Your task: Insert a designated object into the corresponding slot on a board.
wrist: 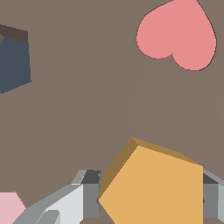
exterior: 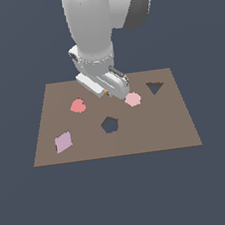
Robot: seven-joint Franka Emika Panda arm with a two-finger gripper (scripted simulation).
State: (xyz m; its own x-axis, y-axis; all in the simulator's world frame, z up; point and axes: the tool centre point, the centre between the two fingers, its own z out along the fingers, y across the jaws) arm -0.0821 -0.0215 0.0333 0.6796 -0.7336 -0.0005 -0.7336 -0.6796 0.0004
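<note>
The gripper [wrist: 151, 199] is squeezing the orange block [wrist: 155, 188] between its two fingers [wrist: 89, 197], one on each side. It is holding the block over the brown board [exterior: 176, 126], between the red heart [exterior: 77, 106] and the pink piece [exterior: 133, 99]. The dark five-sided hole [exterior: 109, 125] is sitting near, apart from the block.
</note>
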